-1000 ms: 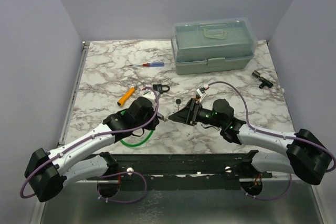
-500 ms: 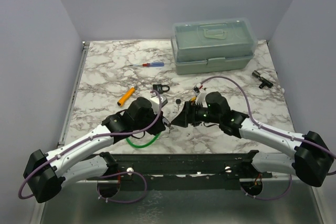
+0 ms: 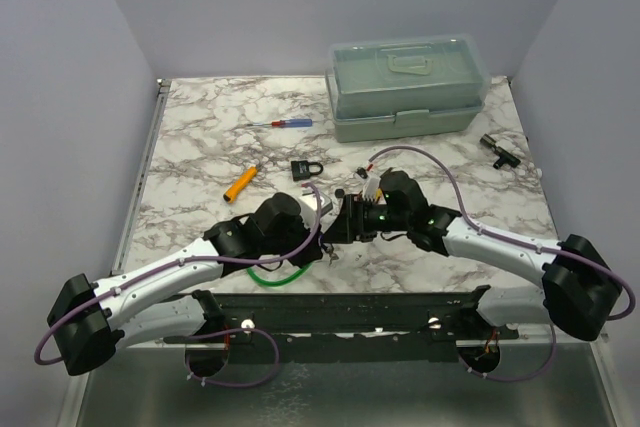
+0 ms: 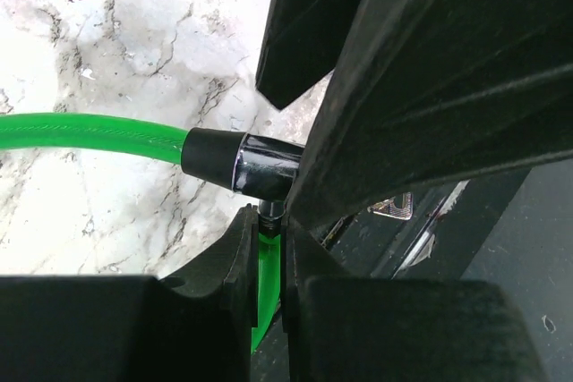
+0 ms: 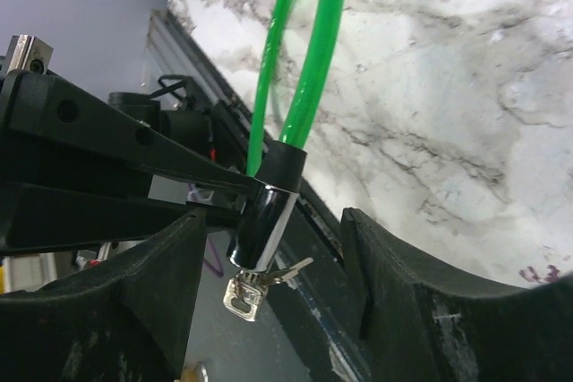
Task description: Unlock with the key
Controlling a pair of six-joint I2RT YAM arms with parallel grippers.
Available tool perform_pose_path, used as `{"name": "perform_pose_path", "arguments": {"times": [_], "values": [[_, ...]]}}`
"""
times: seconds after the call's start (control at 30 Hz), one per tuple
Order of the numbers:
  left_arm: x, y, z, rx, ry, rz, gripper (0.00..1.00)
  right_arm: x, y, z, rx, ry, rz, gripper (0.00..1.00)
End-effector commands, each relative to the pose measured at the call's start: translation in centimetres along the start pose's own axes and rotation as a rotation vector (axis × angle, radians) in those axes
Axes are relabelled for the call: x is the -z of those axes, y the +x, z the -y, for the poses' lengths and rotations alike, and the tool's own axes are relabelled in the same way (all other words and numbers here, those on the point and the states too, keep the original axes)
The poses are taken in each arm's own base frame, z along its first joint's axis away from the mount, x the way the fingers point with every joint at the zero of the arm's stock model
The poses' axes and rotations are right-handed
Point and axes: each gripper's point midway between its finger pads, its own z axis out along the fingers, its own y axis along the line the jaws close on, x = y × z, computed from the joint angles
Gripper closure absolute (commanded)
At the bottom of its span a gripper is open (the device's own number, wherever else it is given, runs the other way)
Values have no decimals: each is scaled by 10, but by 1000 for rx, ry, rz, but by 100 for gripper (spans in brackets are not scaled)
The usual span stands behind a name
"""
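Observation:
A green cable lock has a chrome and black cylinder. A small silver key sits in the cylinder's end, and a second key hangs beside it. My left gripper is shut on the lock's neck, where the green cable joins the body. It holds the lock up near the table's front edge. My right gripper is open, one finger on each side of the cylinder and keys, not touching them. It faces the left gripper in the top view. No dark-headed key shows.
A small black padlock lies just behind the grippers. An orange-handled tool and a red-and-blue screwdriver lie at the left. A green toolbox stands at the back, with a black part at the right. The arm rail runs along the front.
The left gripper has carried the cable lock to the right and nearer. The right gripper has come down until its open fingers flank the cylinder. The padlock is now uncovered.

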Motion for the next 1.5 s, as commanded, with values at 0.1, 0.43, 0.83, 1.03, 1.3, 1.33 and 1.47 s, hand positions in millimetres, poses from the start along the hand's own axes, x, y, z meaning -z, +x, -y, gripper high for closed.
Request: {"name": "perform_pose_path", "arguments": {"times": [0.1,0.43,0.83,1.03,1.3,1.33,1.47], "values": [[-5,-19,5,-39,10,58,100,-7,13,-21,-47,-151,-90,36],[-9,-18,2,-30,-1,49,100,-20,37,-16,-101,-183,-183,45],[-10,-19,-2,-24,-27,50,100,-28,47,-9,-100,-144,-200,93],[-10,-15,-5,-2,-47,37,83,-19,38,2,-102,-42,-126,100],[-13,-12,-4,12,-44,10,43,-5,32,6,-99,3,-60,100],[-13,-12,-3,13,-40,6,41,-4,33,7,-102,5,-55,100],[-14,-8,0,7,-15,-5,44,1,31,11,-115,28,-24,100]]}}
